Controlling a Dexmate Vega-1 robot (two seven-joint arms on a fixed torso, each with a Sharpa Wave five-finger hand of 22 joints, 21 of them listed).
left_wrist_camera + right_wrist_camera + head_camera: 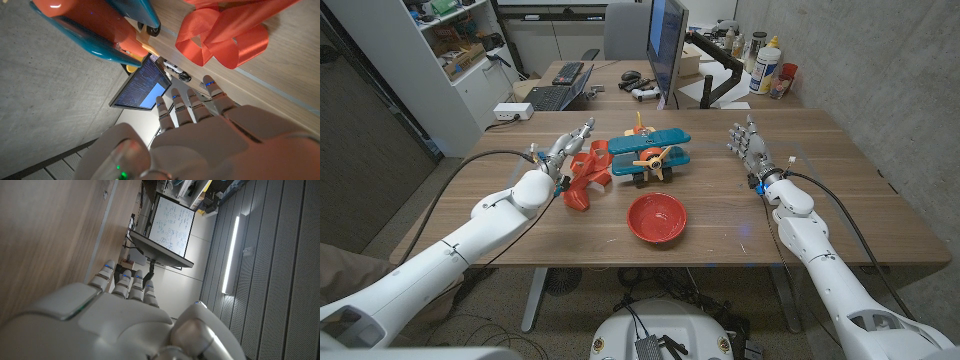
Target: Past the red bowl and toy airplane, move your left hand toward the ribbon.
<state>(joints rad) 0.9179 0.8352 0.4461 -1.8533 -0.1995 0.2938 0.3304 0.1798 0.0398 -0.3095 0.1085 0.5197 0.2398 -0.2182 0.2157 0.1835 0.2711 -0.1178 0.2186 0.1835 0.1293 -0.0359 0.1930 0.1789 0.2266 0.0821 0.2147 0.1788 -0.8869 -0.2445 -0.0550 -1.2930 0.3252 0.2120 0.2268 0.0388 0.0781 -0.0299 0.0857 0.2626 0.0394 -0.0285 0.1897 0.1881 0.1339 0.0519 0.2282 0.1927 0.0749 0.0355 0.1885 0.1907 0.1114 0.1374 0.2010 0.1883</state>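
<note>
L hand (563, 150) open, just beside red ribbon (587, 173); toy airplane (648, 154) behind red bowl (656, 217).

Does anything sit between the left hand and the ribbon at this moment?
Nothing visible does. In the head view the left hand is right beside the orange ribbon, fingers extended along its left side. The toy airplane lies to the ribbon's right and the red bowl nearer the robot, both off the path.

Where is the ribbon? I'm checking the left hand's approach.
In the head view, the ribbon lies left of centre, beside the toy airplane, just to the right of the left hand.
</note>
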